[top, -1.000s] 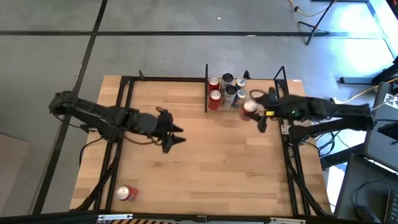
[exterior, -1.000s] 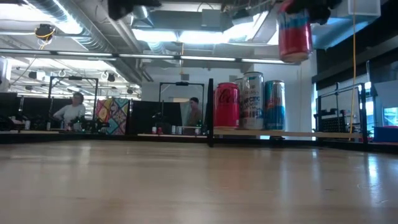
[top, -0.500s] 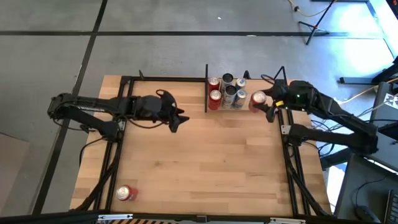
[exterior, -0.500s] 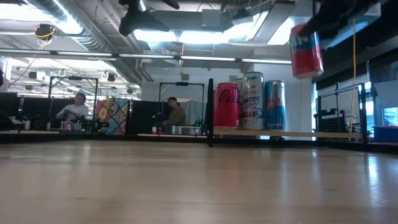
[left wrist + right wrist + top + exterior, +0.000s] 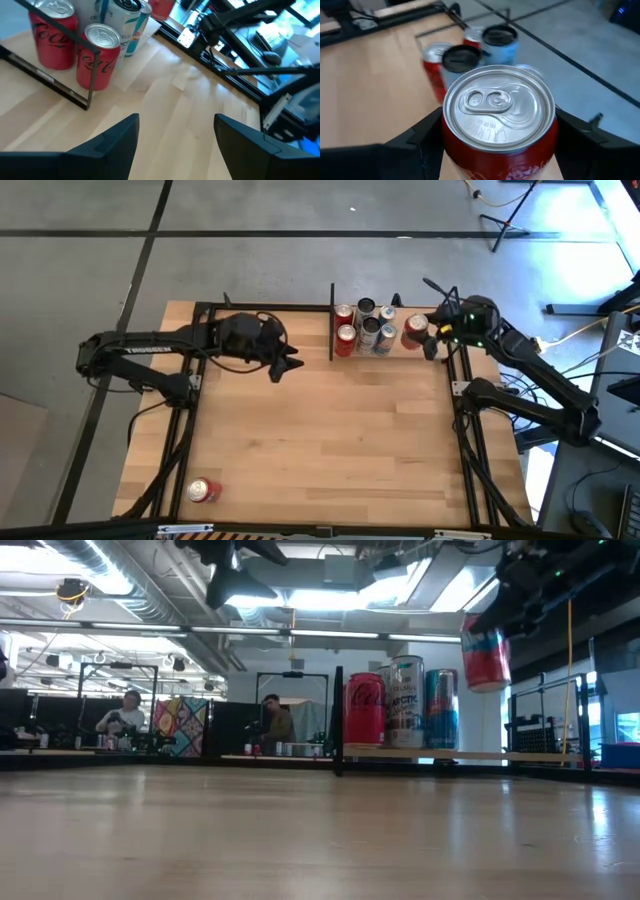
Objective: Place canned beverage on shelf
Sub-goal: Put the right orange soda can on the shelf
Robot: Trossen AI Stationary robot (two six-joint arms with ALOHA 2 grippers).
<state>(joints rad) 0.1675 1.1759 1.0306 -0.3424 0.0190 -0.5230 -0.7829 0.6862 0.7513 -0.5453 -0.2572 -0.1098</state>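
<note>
Pale wood planks run across the worktop [image 5: 320, 440], bare but for a stray red can [image 5: 203, 490] standing at its near left corner. Farther back, the left tool [image 5: 287, 366] hangs empty with its fingers spread. At the far edge, the right tool [image 5: 430, 340] clamps a glossy red canned beverage [image 5: 415, 332], upright, held above the shelf [image 5: 332, 335] floor just right of the standing cans [image 5: 365, 328]; lowering it looks like what remains.
</note>
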